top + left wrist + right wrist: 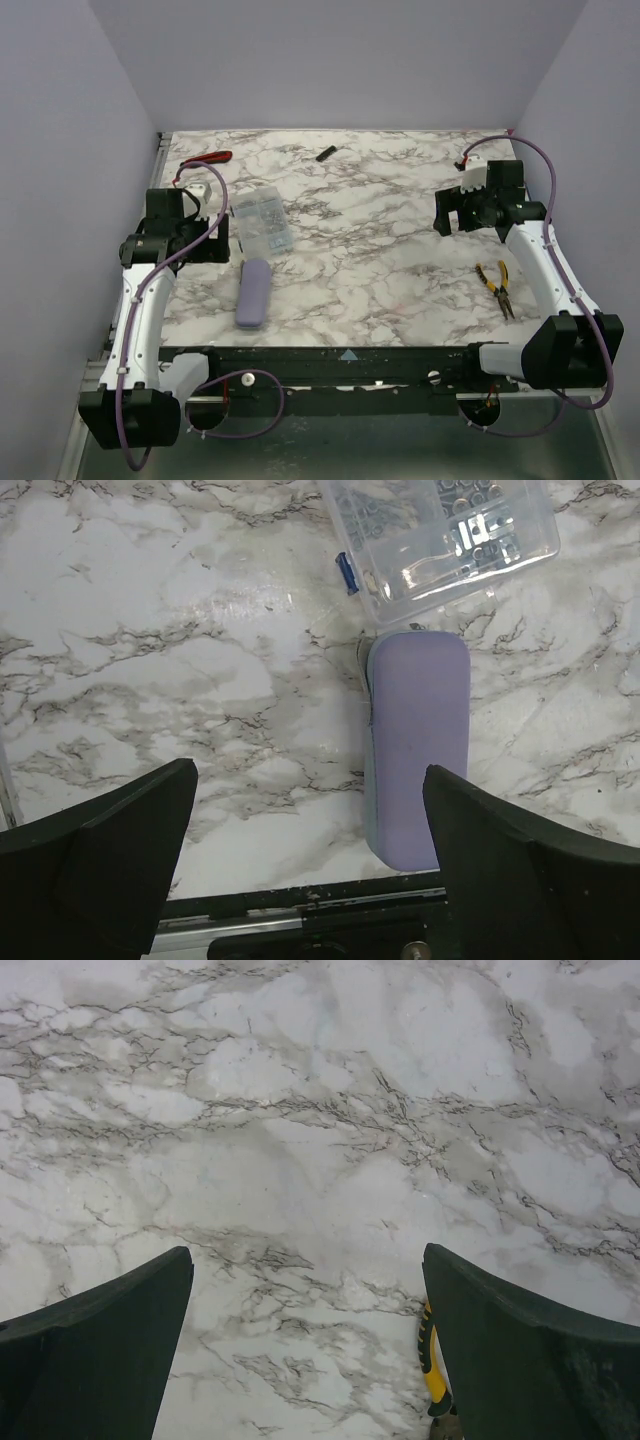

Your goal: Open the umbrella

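Note:
The umbrella (253,292) lies collapsed on the marble table, a lavender pill-shaped oblong near the front edge, left of centre. In the left wrist view the umbrella (418,742) runs lengthwise just inside the right finger, one end touching the clear box. My left gripper (222,238) hovers a little up and left of it, open and empty; in its own view the left gripper (310,825) shows wide jaws over marble and part of the umbrella. My right gripper (447,212) stands open at the far right, well away from the umbrella. Only marble lies between the jaws of the right gripper (308,1305).
A clear plastic box of small parts (261,220) sits just behind the umbrella, seen as the clear box (440,535) in the left wrist view. Yellow-handled pliers (497,287) lie at the right. A red-handled tool (205,160) and a small black piece (325,153) lie near the back.

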